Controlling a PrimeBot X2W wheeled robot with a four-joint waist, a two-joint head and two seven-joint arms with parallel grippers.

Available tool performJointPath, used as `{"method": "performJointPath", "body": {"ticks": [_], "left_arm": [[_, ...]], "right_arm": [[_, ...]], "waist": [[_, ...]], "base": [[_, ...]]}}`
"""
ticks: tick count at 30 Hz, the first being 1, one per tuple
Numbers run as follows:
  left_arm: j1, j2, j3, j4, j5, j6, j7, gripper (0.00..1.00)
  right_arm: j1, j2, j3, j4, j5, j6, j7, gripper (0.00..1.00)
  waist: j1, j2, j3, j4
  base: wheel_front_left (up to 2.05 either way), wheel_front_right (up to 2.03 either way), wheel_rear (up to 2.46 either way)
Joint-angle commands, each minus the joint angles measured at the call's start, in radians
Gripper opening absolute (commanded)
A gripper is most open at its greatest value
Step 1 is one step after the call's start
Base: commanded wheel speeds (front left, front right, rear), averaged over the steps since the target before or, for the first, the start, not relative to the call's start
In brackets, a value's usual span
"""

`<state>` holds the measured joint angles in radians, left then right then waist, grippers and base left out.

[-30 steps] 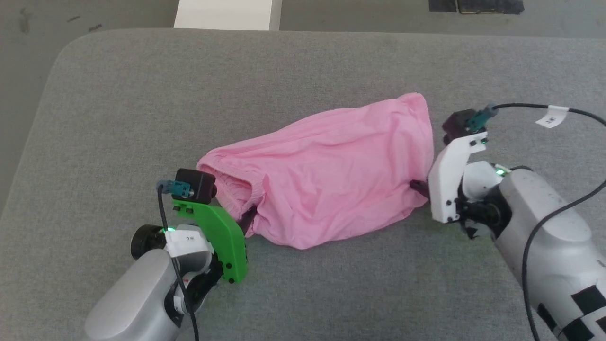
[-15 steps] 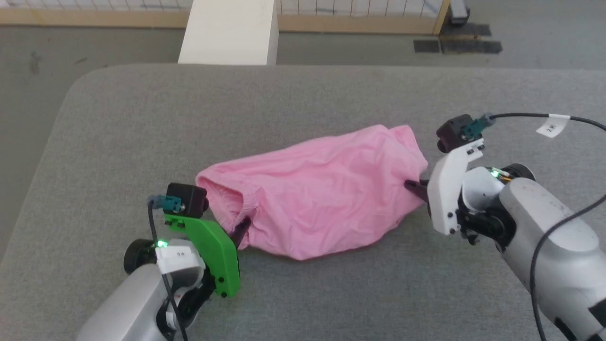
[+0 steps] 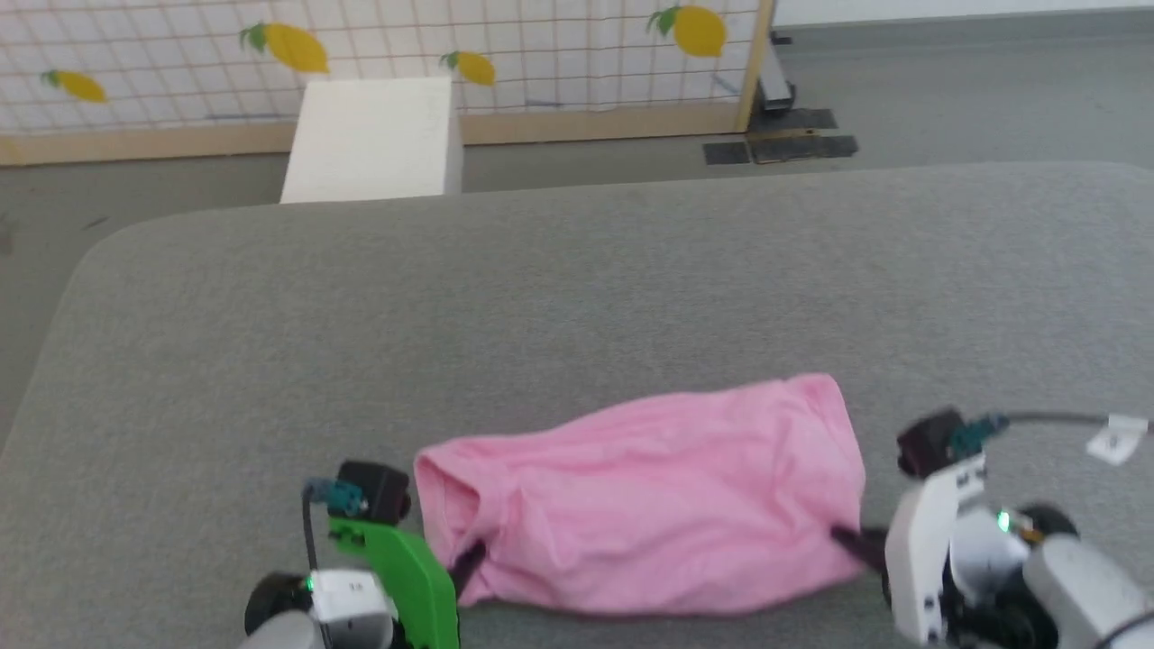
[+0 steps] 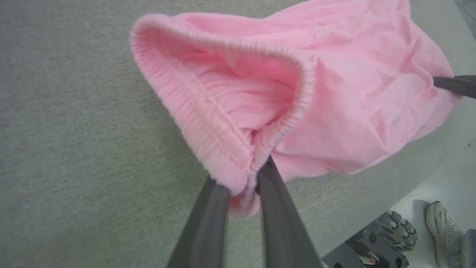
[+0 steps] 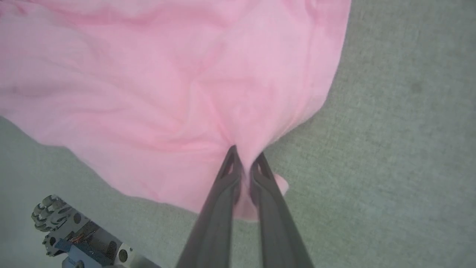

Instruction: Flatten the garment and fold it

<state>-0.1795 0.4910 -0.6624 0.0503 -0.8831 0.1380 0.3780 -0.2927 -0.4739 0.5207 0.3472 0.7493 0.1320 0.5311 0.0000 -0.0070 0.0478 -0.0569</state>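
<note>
Left pincer [image 3: 469, 566] first: its two long dark fingers are clamped tight on the gathered, ribbed band of the light-pink, thin, wrinkled knit garment [image 3: 649, 505]. The cloth is nipped at the near corner of an opening. In the left wrist view, the band [image 4: 193, 111] is seen gaping wide above the fingers, with the pink inside of the garment exposed.

Over to the right pincer [image 3: 849, 539], and the same story is told. Its fingers are pressed together on a bunched fold at the opposite end of the garment. In the right wrist view, creases are seen fanning out from the pinch, and a small tab of cloth is left poking out below the fingertips [image 5: 260, 163].

Between the two pincers the garment is stretched out lengthwise. It is laid on the broad grey fabric-covered surface [image 3: 541, 288], close to the surface's near edge, with the wide end at the robot's right and the open band at its left. The upper face is rumpled with shallow wrinkles.

Beyond the surface's far edge, a white rectangular block [image 3: 370, 140] is set on the floor before a gridded panel printed with yellow lemons [image 3: 559, 54]. A pale shoe [image 4: 442, 223] is glimpsed on the floor in the left wrist view.
</note>
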Motion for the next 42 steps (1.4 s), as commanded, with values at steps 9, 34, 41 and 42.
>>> {"method": "performJointPath", "body": {"ticks": [9, 34, 41, 42], "left_arm": [[0.069, 0.009, -0.019, 0.022, -0.015, 0.03, 0.014, 0.82], [0.165, 0.002, 0.157, -0.119, 0.191, 0.223, -0.505, 1.0], [0.175, 0.025, 0.188, -0.132, 0.253, 0.261, -0.587, 1.0], [0.175, 0.027, 0.193, -0.138, 0.259, 0.264, -0.595, 1.0]], "right_arm": [[0.295, 0.151, -0.193, -0.086, -0.136, -0.001, 0.037, 1.0], [0.464, 0.369, -0.608, -0.537, -0.492, -0.001, -0.222, 1.0], [0.496, 0.359, -0.652, -0.579, -0.483, -0.001, -0.09, 1.0], [0.5, 0.35, -0.656, -0.574, -0.473, -0.001, -0.055, 1.0]], "waist": [[0.0, 0.007, -0.013, -0.055], [0.0, 0.007, -0.076, 0.014], [0.0, 0.007, -0.087, 0.042], [0.0, 0.007, -0.086, 0.049]], "base": [[0.0, 0.0, 0.0], [0.0, 0.0, 0.0], [0.0, 0.0, 0.0], [0.0, 0.0, 0.0]]}}
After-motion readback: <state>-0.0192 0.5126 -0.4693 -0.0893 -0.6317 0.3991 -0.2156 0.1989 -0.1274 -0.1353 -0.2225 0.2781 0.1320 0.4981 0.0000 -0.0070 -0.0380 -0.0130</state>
